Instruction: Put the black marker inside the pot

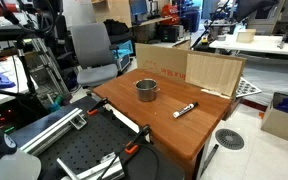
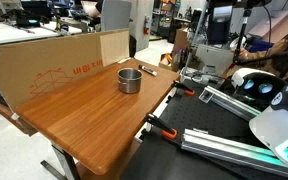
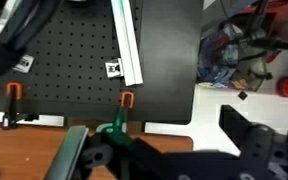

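The pot is small, round, shiny steel and stands upright near the middle of the wooden table. It also shows in an exterior view. The black marker with a pale end lies flat on the wood a short way from the pot, not touching it, and shows beyond the pot in an exterior view. My gripper shows only as dark fingers at the bottom of the wrist view. It is open and empty, above the black perforated board by the table's edge, well away from both things.
A cardboard panel stands along the table's far side. Orange-handled clamps grip the table edge next to the black perforated board. An aluminium rail lies on the board. An office chair and cluttered benches stand around.
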